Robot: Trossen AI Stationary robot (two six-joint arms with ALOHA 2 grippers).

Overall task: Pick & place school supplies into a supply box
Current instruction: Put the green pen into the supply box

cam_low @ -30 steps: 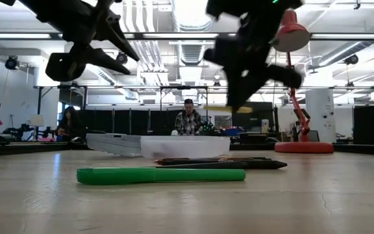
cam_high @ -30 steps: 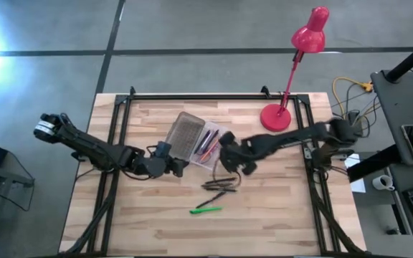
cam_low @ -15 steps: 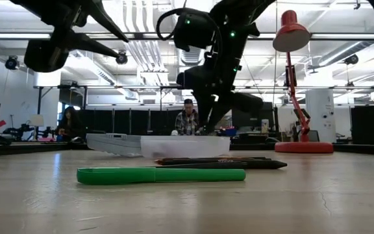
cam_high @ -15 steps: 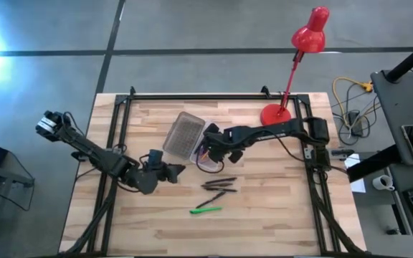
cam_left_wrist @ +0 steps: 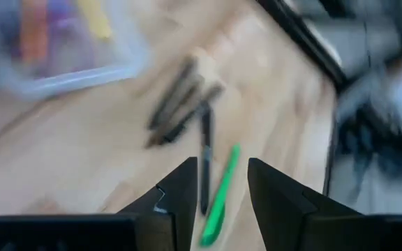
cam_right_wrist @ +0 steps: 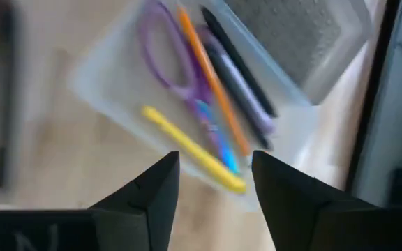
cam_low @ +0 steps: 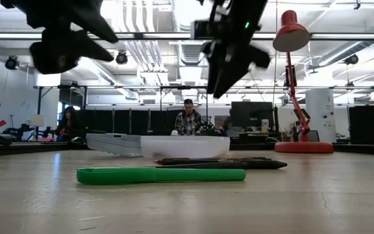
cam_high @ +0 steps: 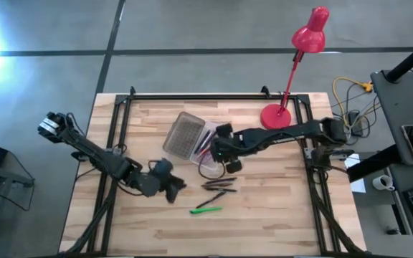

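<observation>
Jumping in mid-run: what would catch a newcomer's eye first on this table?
The red desk lamp at the table's far right edge stands out most. Near the middle, the open supply box already holds purple-handled scissors, an orange pencil and a yellow one, with the right gripper open above it. A green pen and dark pens lie loose nearby, by the left gripper.

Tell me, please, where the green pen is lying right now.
In the high view, the green pen lies on the bare table near its front edge, just in front of the dark pens.
</observation>
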